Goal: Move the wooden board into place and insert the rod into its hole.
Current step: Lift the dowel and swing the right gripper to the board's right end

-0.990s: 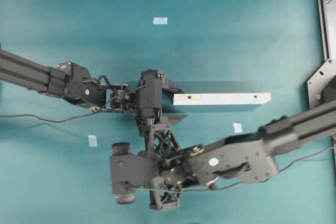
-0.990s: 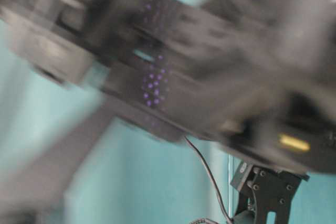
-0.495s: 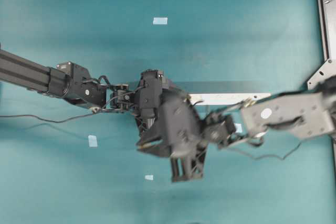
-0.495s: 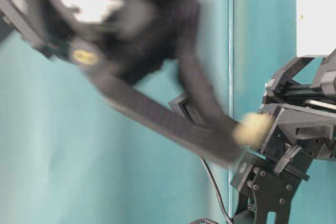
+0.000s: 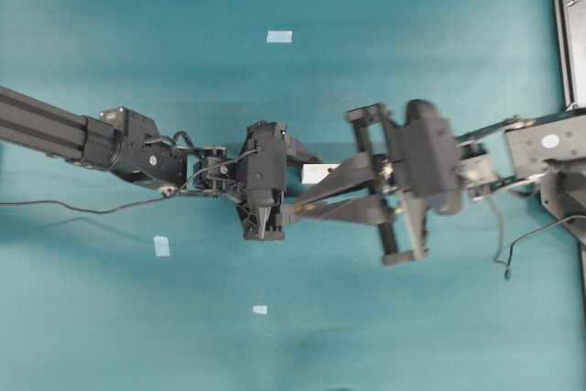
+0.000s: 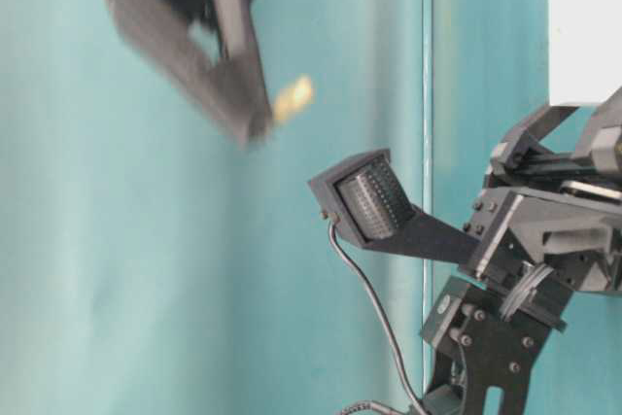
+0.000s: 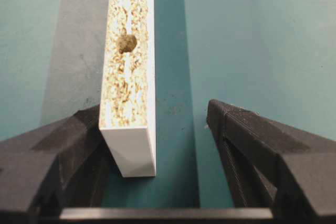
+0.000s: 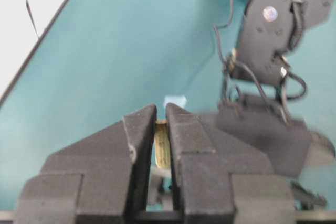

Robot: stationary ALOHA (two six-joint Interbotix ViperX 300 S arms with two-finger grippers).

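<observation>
Right tool swung over | rod cream, ridged, pinched

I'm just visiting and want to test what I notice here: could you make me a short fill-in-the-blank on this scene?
1. The right gripper is shut on the ____.
2. The wooden board stands between the open fingers of the ____ gripper.
3. The board's speckled edge shows one dark ____.

Missing words: rod; left; hole

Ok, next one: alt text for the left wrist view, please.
A wooden board stands on edge between the left gripper's open black jaws, its speckled top edge showing one small dark hole. It lies against one jaw, clear of the other, on a teal table.
</observation>
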